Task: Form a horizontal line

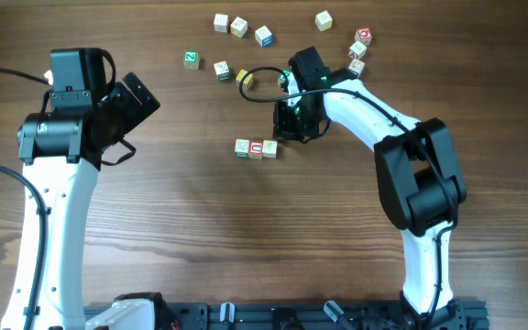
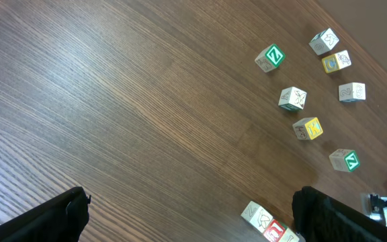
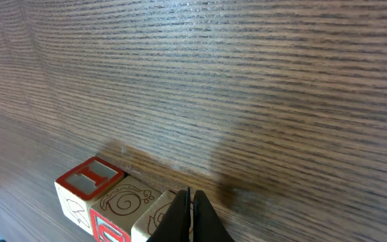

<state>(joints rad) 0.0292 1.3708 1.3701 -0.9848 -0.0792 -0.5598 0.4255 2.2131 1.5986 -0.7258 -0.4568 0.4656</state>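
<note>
The horizontal line is a row of three touching cubes at the table's middle: green-trimmed left, red-marked middle, plain pale right. It also shows in the left wrist view and the right wrist view. My right gripper is shut and empty, just up and right of the row. In the right wrist view its closed fingertips hover at the nearest cube's edge. My left gripper is open and empty, far left of the row; its jaws frame bare table.
Several loose cubes lie scattered at the back: a green-marked one, a yellow one, a red-marked one and others. A black cable loops near the right wrist.
</note>
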